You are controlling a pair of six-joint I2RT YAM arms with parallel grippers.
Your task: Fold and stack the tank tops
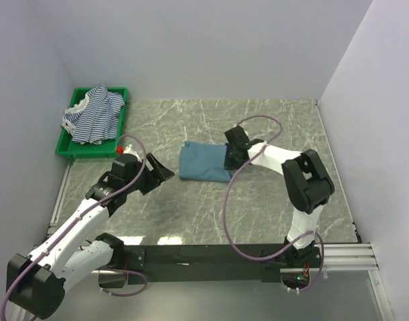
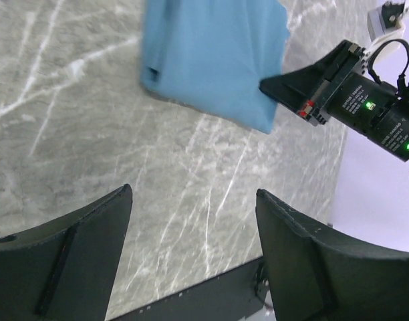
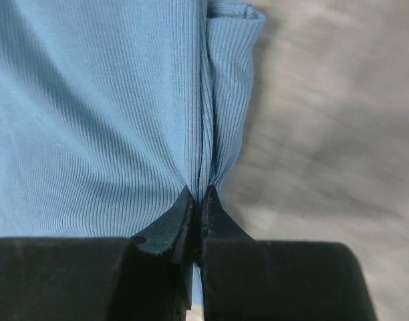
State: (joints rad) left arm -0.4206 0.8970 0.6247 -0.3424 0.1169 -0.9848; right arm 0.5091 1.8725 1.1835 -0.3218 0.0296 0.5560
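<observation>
My right claw [image 3: 199,200] is pressed together on the right-hand edge of the teal-blue ribbed cloth tank top [image 3: 91,100], pinching a small pucker of the fabric between its tips. The top lies in a rough rectangle, apparently already folded, near the middle of the grey marbled bench [image 1: 271,127], well apart from every edge. My left claw [image 2: 194,200] is spread wide and holds nothing. It hangs over bare bench just left of the top, its tips pointed toward it.

Away in the far left corner, the striped cloth tank tops [image 1: 94,114] sit heaped in a green plastic bin [image 1: 65,144], untouched as far as I can tell.

I judge that the teal one is folded and I am moving it aside to the right. Next I would lift the pinched edge only a little and drag the whole folded top rightward across the bench, so the layers underneath do not shift. My left claw could straighten the far side if they slide.
</observation>
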